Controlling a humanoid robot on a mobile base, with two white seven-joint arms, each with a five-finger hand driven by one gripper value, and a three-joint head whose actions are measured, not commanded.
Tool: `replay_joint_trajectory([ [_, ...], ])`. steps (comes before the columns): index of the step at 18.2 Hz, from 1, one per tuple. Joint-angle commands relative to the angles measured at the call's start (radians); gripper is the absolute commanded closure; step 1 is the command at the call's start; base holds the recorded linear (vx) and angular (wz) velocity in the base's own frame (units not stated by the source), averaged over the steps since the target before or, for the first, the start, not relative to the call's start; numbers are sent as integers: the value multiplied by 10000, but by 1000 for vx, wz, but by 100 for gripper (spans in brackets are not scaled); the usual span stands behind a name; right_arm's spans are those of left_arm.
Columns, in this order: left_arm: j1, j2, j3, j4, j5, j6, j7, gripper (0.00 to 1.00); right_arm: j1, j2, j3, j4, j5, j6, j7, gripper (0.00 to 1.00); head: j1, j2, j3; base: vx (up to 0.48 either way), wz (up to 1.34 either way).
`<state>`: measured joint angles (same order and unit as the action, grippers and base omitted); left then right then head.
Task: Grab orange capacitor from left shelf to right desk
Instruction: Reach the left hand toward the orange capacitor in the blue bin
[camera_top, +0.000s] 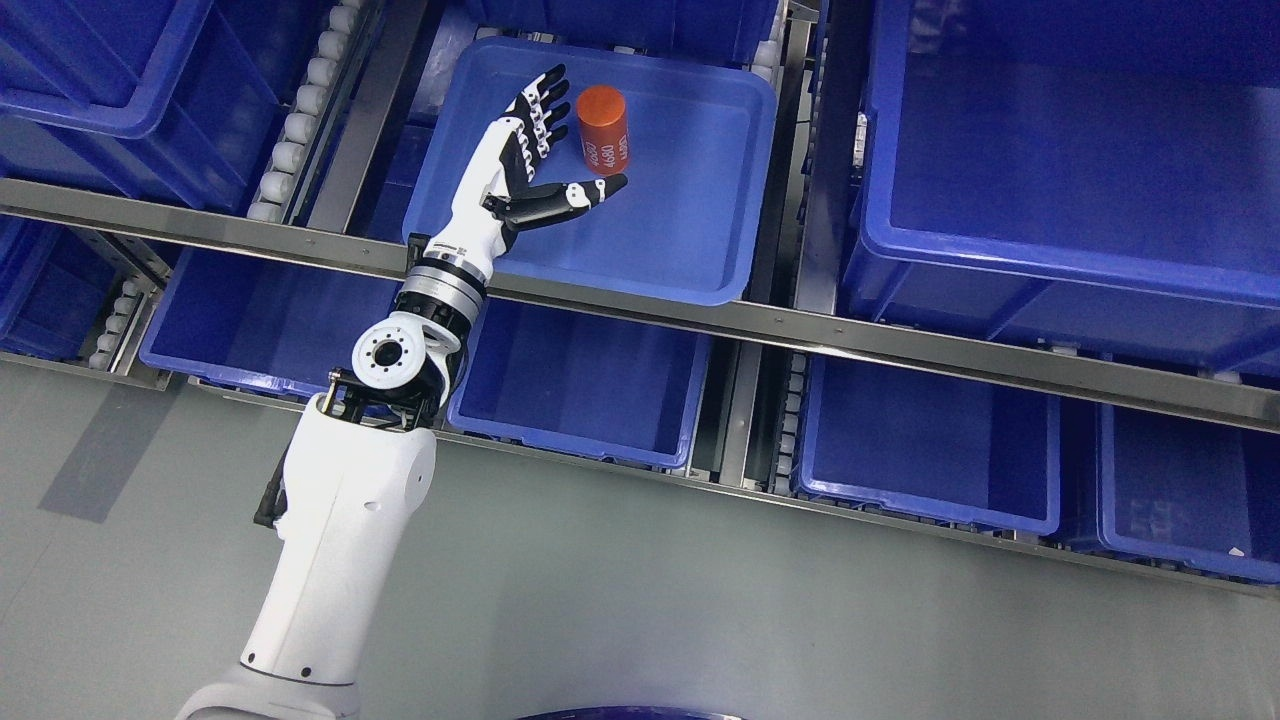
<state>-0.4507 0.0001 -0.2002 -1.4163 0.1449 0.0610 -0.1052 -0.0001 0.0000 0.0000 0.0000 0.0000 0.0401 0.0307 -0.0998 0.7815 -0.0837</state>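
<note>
An orange cylindrical capacitor (602, 130) with white print stands upright in a shallow blue bin (690, 230) on the upper shelf level. My left hand (560, 140) reaches into that bin from the lower left. Its fingers (542, 105) are spread just left of the capacitor and the thumb (575, 195) extends below it. The hand is open and cups around the capacitor without closing on it. The right arm is out of view.
A metal shelf rail (800, 325) runs across below the bin. A large deep blue bin (1070, 170) sits to the right, more blue bins (930, 440) on the lower level, and a white roller track (300, 110) to the left. Grey floor (700, 600) lies in front.
</note>
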Motion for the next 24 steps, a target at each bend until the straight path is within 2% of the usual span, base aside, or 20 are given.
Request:
replay_joint_trajectory([
  [1, 74, 174, -636, -41, -7, 4, -7, 0, 339, -174, -108, -230, 0, -2, 0, 0, 0, 0, 0, 86, 34],
  [9, 43, 182, -575, 5, -23, 4, 9, 0, 339, -174, -123, -230, 0, -2, 0, 0, 0, 0, 0, 43, 8],
  [16, -64, 1103, -498, 81, -38, 4, 9, 0, 339, -174, -123, -230, 0, -2, 0, 0, 0, 0, 0, 2, 0],
  [19, -95, 1088, -559, 127, -23, 19, -7, 0, 339, -174, -123, -230, 0, -2, 0, 0, 0, 0, 0, 0, 0],
  [24, -692, 751, -881, 1185, -23, 34, -37, 0, 339, -174, -123, -230, 0, -2, 0, 0, 0, 0, 0, 0, 0],
])
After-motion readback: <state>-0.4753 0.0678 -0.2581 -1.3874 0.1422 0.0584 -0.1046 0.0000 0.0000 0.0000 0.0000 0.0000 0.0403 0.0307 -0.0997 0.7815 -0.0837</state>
